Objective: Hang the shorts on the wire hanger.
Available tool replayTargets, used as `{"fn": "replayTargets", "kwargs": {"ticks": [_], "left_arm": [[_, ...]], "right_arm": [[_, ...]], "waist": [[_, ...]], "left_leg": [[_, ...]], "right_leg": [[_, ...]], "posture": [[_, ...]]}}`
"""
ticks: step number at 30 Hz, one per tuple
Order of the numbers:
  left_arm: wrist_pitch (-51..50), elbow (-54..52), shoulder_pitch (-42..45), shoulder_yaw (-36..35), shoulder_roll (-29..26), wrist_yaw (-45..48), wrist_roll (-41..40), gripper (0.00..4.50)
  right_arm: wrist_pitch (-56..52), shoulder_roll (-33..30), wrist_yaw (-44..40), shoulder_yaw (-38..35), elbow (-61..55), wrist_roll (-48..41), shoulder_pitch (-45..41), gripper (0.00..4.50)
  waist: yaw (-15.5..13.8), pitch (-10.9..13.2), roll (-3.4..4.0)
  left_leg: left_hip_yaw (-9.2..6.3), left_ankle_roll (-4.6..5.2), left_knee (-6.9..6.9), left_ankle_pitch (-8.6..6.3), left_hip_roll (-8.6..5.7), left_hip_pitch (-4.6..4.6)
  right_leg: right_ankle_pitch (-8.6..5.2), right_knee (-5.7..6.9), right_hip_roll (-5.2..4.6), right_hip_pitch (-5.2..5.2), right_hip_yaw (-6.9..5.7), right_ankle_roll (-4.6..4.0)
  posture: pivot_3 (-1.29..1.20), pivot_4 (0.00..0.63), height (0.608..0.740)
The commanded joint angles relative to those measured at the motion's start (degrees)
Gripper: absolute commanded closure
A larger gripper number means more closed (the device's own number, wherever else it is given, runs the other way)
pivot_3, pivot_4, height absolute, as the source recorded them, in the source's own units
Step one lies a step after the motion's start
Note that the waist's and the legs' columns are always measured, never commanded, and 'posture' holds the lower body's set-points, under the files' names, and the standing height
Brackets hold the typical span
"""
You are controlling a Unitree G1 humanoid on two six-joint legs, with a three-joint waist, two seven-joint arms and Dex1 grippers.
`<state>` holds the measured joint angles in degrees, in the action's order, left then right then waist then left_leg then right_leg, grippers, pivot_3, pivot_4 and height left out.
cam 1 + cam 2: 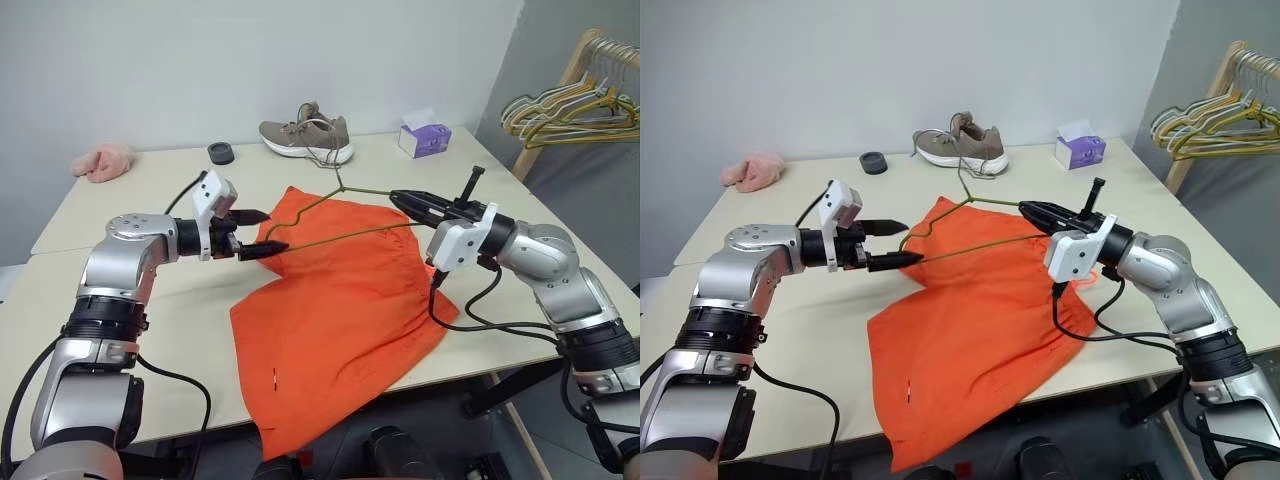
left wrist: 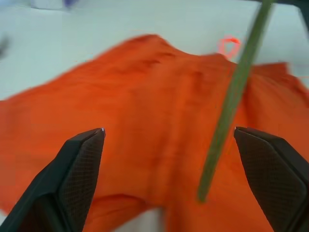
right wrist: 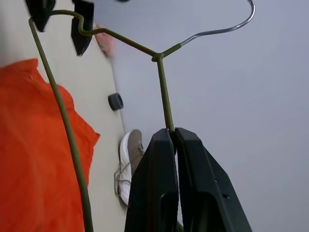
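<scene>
- Right gripper point(image 1: 400, 197) pinches the hanger point(image 1: 340, 215) above the shorts point(image 1: 340, 310) — stiff, light wire.
- Left gripper point(image 1: 262, 233) gapes wide at its far corner.
- Shorts lie limp on the table point(image 1: 150, 330) — grip the waistband.

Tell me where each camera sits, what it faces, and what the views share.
Head eyes: look forward and down at the table; both arms show.
Left wrist: looks along the open left gripper at the shorts.
Right wrist: looks along the right gripper, shut on the wire hanger.
Shared: hanger and shorts.
</scene>
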<state>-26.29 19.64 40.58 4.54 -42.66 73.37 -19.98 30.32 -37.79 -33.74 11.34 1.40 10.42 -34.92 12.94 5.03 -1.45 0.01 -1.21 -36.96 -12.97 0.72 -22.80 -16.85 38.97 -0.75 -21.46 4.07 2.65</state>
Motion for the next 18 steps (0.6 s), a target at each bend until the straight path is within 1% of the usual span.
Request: {"fn": "replayTargets", "kwargs": {"ticks": [1, 4, 7, 9, 12, 18], "left_arm": [[0.9, -3.8, 0.0, 2.0, -1.8, 5.5, 0.5, 0.00], [1.9, -4.5, -1.0, 3.5, -2.1, 7.5, 1.6, 0.00], [2.9, -4.2, -1.4, 4.1, -1.7, 7.5, 2.9, 0.00], [2.3, -3.7, -1.3, 4.1, -1.5, 7.7, 3.0, 0.40], [1.8, -3.0, -0.9, 3.7, -0.9, 7.6, 2.8, 1.20], [1.5, -3.6, -1.7, 3.7, -0.8, 7.2, 2.9, 3.10]], "right_arm": [[0.5, 1.1, -1.3, -0.4, -2.3, -2.0, -2.4, 4.46], [-0.1, 2.2, -2.3, -0.2, -3.5, -2.7, -2.4, 4.46], [-0.7, 3.0, -3.1, -0.3, -4.8, -3.3, -2.0, 4.46], [-1.1, 3.2, -3.5, -0.3, -5.3, -3.7, -1.6, 4.50], [-2.0, 3.5, -3.8, -0.6, -6.1, -4.2, -1.0, 4.50], [-3.3, 3.6, -4.3, -0.6, -7.5, -4.6, 0.2, 4.50]], "waist": [[0.0, 0.0, 0.00], [0.0, 0.0, 0.01], [0.0, 0.0, 0.01], [0.0, 0.0, 0.00], [-0.1, 0.0, 0.01], [-0.1, 0.0, 0.01]], "left_leg": [[0.00, 0.00, 0.00, 0.00, 0.01, 0.01], [-0.03, 0.00, 0.01, 0.00, 0.02, 0.02], [-0.03, 0.00, 0.00, 0.00, 0.02, 0.02], [-0.04, 0.00, -0.01, 0.00, 0.02, 0.00], [-0.04, 0.00, -0.01, 0.00, 0.01, 0.00], [-0.04, 0.00, -0.02, 0.00, 0.01, 0.00]], "right_leg": [[0.01, 0.00, 0.00, 0.01, 0.00, -0.02], [0.00, 0.02, 0.01, 0.01, 0.00, -0.03], [0.00, 0.02, 0.01, 0.00, 0.01, -0.03], [0.00, 0.02, 0.01, 0.00, 0.00, -0.03], [0.00, 0.02, 0.00, 0.01, 0.00, -0.02], [0.00, 0.02, 0.00, 0.01, 0.00, -0.02]], "posture": [[-0.23, 0.049, 0.740], [-0.23, 0.051, 0.740], [-0.23, 0.052, 0.740], [-0.23, 0.053, 0.740], [-0.23, 0.053, 0.740], [-0.24, 0.060, 0.740]]}}
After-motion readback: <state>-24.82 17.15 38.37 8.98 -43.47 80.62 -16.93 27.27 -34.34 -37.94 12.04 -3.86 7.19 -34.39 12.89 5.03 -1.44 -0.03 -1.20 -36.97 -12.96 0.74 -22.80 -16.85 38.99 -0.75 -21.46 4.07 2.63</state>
